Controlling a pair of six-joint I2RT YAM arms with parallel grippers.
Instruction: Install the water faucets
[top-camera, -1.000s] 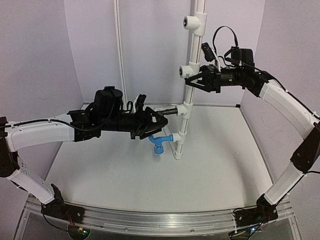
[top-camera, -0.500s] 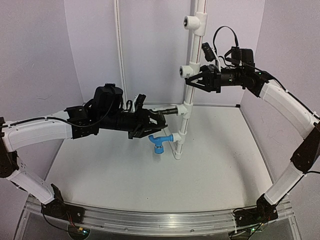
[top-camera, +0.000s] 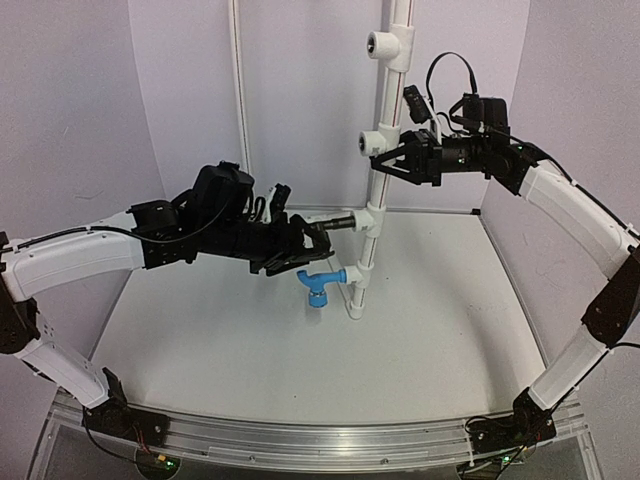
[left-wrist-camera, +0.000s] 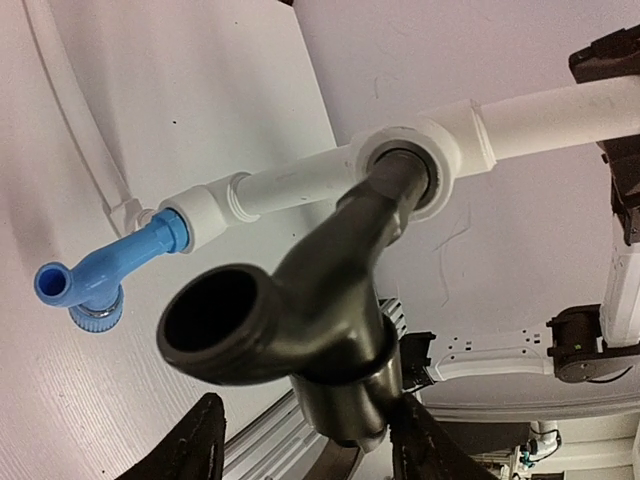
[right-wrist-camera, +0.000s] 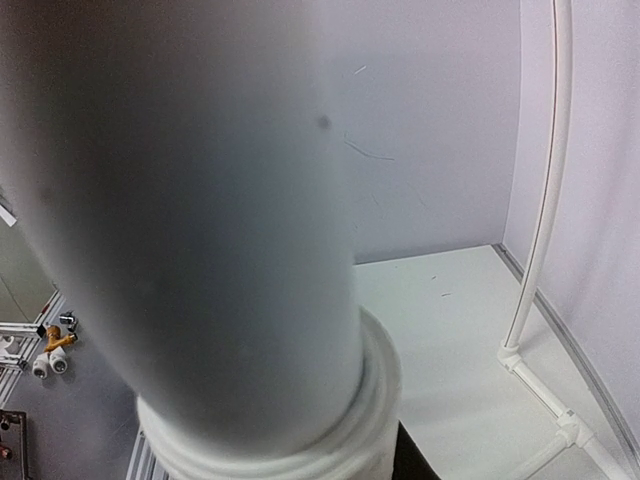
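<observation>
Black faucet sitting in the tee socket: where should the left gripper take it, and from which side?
Grip the black faucet on its thick round body behind the spout, clamped across opposite flanks. Come from the robot's left, along the stem's axis, facing the tee: the stem points horizontally into the socket, so wrist roll should turn it.

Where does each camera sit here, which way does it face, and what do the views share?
Top external: above and behind, looking down at the table and white pipe; left arm and right arm show.
Left wrist: looks past its own jaws at the black faucet in a tee socket.
Right wrist: pressed close against the pipe, blurred; its jaws barely show.
Shared: top and left wrist both show the blue faucet.
</observation>
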